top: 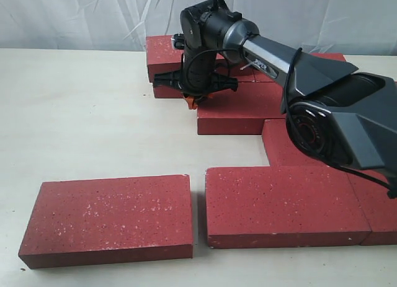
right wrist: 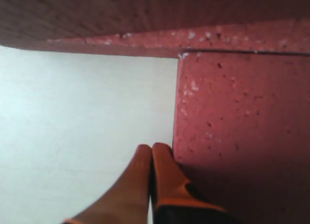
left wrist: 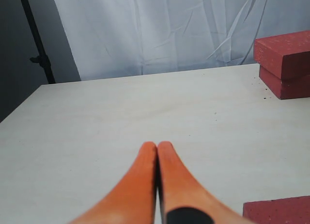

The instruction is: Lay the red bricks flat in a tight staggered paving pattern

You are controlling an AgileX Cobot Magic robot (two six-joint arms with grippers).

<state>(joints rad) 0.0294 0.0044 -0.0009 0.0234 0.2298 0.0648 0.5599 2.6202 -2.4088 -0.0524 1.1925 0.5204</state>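
right gripper (right wrist: pixel 151 149) has its fingers pressed together at the side of a brick (right wrist: pixel 242 117), upper middle of the exterior view. Probably shoving it tight, but contact's hard to confirm. left gripper (left wrist: pixel 157 145) is closed too, holding nothing, over the table (left wrist: pixel 97 127). One loose brick (top: pixel 108 216) sits lower left.

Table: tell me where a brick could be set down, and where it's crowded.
Widest bare table lies left, between the near-left brick and the stacked bricks at the back. Only a slit separates that brick from the paved bricks. The right is crowded: bricks packed, right gripper beside one.
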